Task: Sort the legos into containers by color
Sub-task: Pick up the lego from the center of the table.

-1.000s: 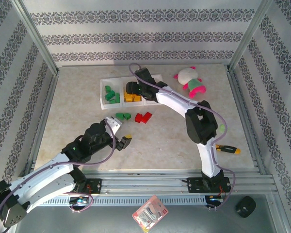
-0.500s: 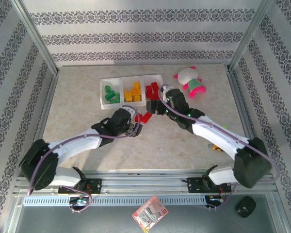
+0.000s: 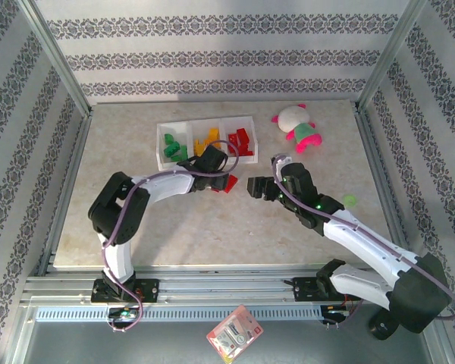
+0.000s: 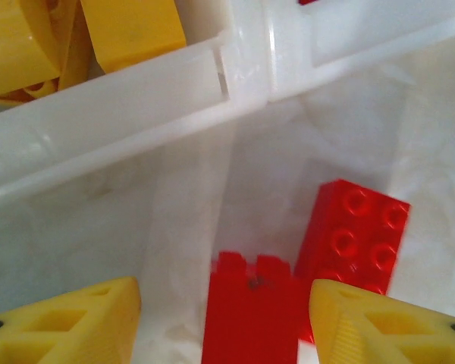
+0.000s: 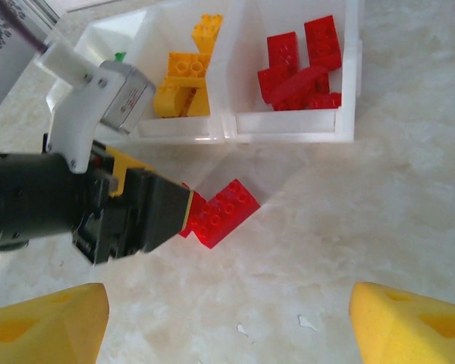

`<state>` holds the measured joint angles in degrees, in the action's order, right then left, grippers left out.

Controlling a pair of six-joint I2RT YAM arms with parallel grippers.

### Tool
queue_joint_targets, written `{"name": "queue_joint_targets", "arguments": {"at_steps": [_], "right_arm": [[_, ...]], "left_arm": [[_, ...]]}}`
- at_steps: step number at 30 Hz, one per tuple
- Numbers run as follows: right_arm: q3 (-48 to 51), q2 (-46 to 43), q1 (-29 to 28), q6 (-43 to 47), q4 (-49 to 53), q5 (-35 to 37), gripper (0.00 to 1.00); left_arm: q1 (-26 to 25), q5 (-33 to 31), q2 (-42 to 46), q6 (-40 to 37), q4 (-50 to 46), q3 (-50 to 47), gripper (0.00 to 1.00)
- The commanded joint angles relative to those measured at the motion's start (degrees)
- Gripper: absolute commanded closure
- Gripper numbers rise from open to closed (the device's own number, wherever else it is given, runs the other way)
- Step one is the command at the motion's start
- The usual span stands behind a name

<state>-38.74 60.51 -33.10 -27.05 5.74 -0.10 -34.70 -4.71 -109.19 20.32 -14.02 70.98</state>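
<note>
In the tray, left to right: green legos, yellow legos, red legos. Just before it on the bench, two loose red legos, touching. Left end effector part-spread astride one, not gripping. Farther right, right end effector spread wide, holding nothing.
</note>
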Motion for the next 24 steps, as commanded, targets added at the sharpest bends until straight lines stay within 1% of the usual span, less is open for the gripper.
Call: {"name": "queue_joint_targets", "arguments": {"at_steps": [1, 6, 9, 12, 21, 22, 23, 24], "right_arm": [[0.8, -1.5, 0.5, -0.9, 0.5, -0.2, 0.18], [0.8, -1.2, 0.8, -0.9, 0.6, -0.2, 0.18], [0.8, -0.7, 0.8, -1.0, 0.5, -0.3, 0.17], [0.8, -0.3, 1.0, -1.2, 0.4, -0.5, 0.17], [0.3, 0.6, 1.0, -1.7, -0.3, -1.6, 0.18], [0.3, 0.9, 0.9, -1.8, -0.4, -1.6, 0.17], [0.3, 1.1, 1.0, -1.9, -0.4, -1.7, 0.18], [0.2, 1.2, 1.0, -2.0, -0.6, -1.9, 0.18]], "left_arm": [[0.8, 0.5, -2.9, 0.2, -4.4, 4.3, 0.41], [1.0, 0.7, -5.8, -0.2, -6.1, 6.8, 0.45], [1.0, 0.8, -5.8, 0.0, -6.5, 6.3, 0.46], [1.0, 0.9, -5.1, 0.1, -7.1, 5.4, 0.50], [1.0, 0.2, -2.3, 0.6, -7.1, 1.5, 0.50], [1.0, 0.2, -2.2, 0.7, -6.9, 1.3, 0.51], [1.0, 0.4, -2.3, 0.7, -6.8, 1.3, 0.55], [1.0, 0.4, -2.3, 0.7, -6.8, 1.3, 0.57]]}}
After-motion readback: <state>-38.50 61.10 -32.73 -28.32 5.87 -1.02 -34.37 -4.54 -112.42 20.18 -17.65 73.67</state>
